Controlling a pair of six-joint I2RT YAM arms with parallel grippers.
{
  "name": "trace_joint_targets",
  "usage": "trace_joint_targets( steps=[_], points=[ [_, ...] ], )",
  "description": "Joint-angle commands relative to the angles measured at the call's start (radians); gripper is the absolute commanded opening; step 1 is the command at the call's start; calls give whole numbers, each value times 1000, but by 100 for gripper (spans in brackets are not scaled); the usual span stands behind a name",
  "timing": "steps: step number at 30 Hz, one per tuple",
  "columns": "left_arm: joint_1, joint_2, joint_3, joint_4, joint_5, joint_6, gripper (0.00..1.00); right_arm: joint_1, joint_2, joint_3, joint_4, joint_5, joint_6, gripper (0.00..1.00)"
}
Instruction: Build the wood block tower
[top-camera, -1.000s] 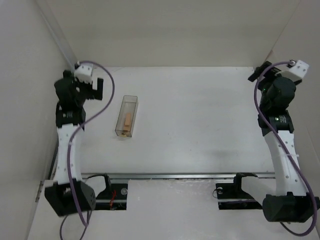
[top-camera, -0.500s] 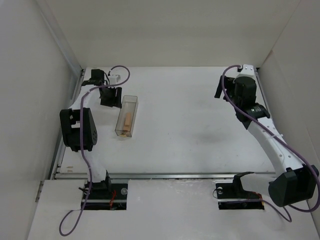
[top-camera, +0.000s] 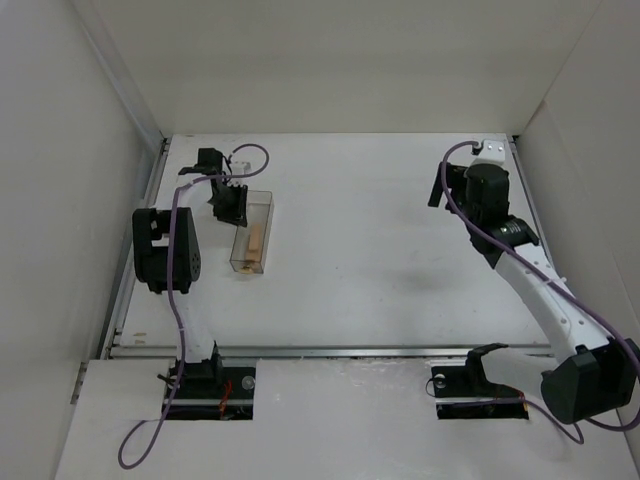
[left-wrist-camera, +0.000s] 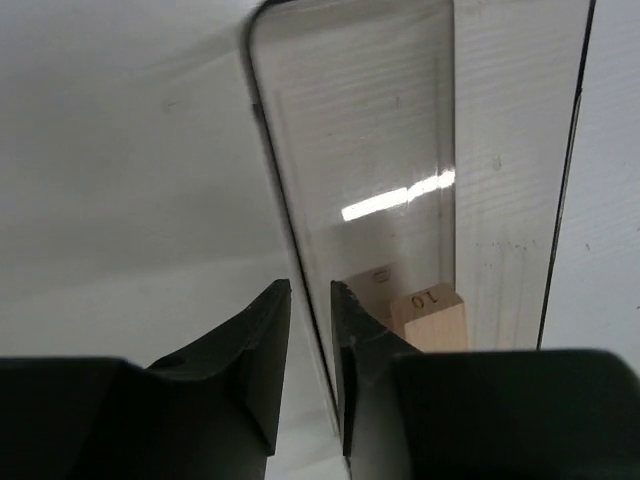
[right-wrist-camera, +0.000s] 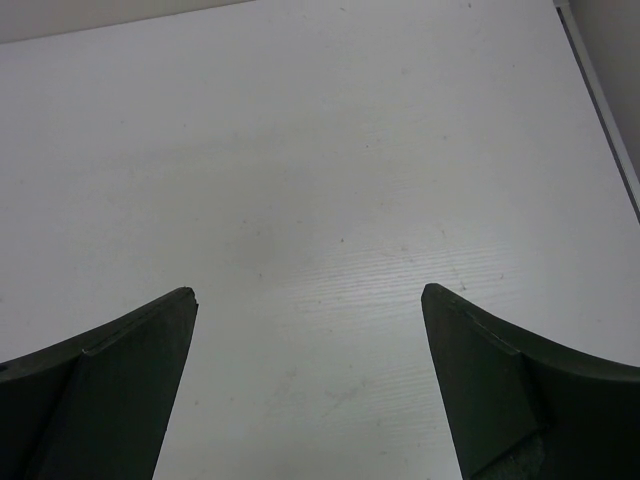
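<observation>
The wood blocks (top-camera: 256, 243) lie inside a clear plastic box (top-camera: 262, 205) on the left part of the table. In the left wrist view a tan block (left-wrist-camera: 432, 318) marked "10" shows through the box (left-wrist-camera: 370, 150), with a second one just behind it. My left gripper (top-camera: 232, 205) sits at the box's far end. Its jaws (left-wrist-camera: 310, 290) straddle the box's thin side wall, one finger inside and one outside, closed down to a narrow gap on it. My right gripper (top-camera: 437, 185) hangs wide open over bare table (right-wrist-camera: 310, 300) at the far right, holding nothing.
White walls enclose the table on the left, back and right. A metal rail (top-camera: 330, 350) runs along the near edge by the arm bases. The white tabletop (top-camera: 380, 260) stretches between the box and the right arm.
My left arm has swung in from the far left onto the box's far end, and its jaws have closed from wide open onto the wall. The right arm has lowered and shifted inward.
</observation>
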Motion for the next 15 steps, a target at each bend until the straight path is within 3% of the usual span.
trace_joint_targets(
  steps=[1,4,9,12,15],
  points=[
    [-25,15,22,-15,-5,-14,19,12,-46,3,7,25,28,100],
    [-25,15,22,9,-48,-30,0,21,-57,3,-4,38,48,100],
    [-57,14,22,20,-169,-39,0,21,-88,-6,-22,58,48,100],
    [-108,-23,33,69,-370,-48,0,31,-88,-6,-31,68,48,100],
    [-233,-58,18,156,-685,39,0,31,-97,-6,-31,68,48,100]
  ],
)
